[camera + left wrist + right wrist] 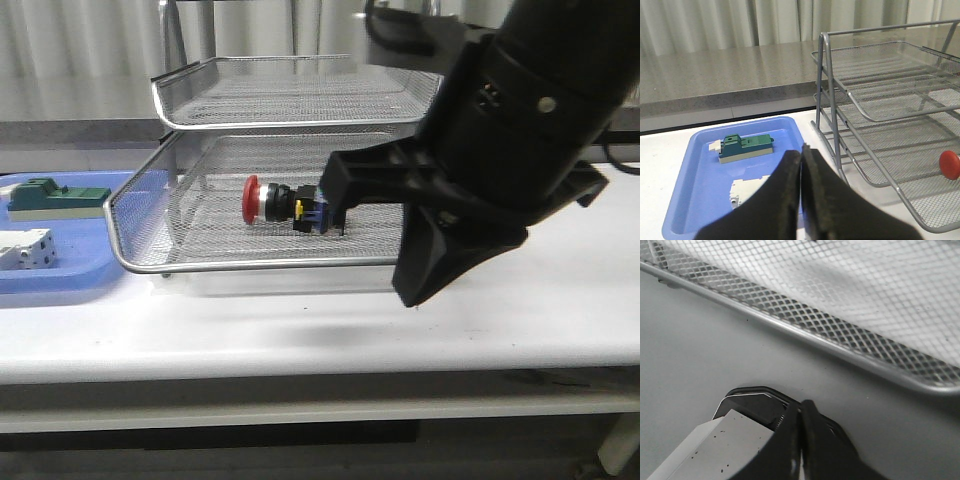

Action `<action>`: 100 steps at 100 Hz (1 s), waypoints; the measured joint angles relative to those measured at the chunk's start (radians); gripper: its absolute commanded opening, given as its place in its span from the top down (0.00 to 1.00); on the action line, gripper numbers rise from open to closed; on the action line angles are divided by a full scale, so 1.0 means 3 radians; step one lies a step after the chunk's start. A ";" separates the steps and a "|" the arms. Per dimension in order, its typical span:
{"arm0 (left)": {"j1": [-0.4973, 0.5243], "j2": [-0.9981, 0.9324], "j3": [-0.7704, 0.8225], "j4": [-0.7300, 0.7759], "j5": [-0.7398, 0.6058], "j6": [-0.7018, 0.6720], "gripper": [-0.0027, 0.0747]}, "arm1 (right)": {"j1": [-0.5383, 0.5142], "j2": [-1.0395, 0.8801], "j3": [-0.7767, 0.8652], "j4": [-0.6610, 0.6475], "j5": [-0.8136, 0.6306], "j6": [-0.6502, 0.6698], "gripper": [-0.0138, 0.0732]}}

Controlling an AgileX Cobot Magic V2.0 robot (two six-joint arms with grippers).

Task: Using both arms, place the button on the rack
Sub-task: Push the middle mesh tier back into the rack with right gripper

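The button [283,203] lies on its side on the mesh of the rack [140,262], in the tier below the top one, red head to the left. Its red head also shows in the left wrist view [950,165], inside the rack [829,90]. My right gripper [412,296] is shut and empty, pointing down at the table just in front of the rack's front rim [840,352]; in the right wrist view [801,406] its fingers are pressed together. My left gripper [801,150] is shut and empty, held high in front of the blue tray beside the rack; it does not show in the front view.
A flat blue tray [70,285] left of the rack holds a green block [55,197] and a white block [25,250]; both show in the left wrist view, green block [747,147], white block [745,190]. The right arm [530,110] fills the front view's right side.
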 measured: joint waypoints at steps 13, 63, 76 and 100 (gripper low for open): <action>0.0000 0.0000 0.0000 0.0000 0.0000 0.0000 0.96 | 0.0084 0.0213 -0.0156 0.0000 0.0000 0.0000 0.92; 0.0000 0.0000 0.0000 0.0000 -0.0006 0.0000 0.96 | 0.0135 0.0711 -0.0578 -0.0074 -0.0019 0.0000 0.92; 0.0000 0.0000 0.0000 0.0000 -0.0006 0.0000 0.96 | 0.0135 0.0813 -0.0703 -0.0190 0.0010 0.0000 0.92; 0.0000 0.0000 0.0000 0.0000 -0.0006 0.0000 0.96 | 0.0000 0.0961 -0.0946 -0.0315 0.0017 0.0000 0.92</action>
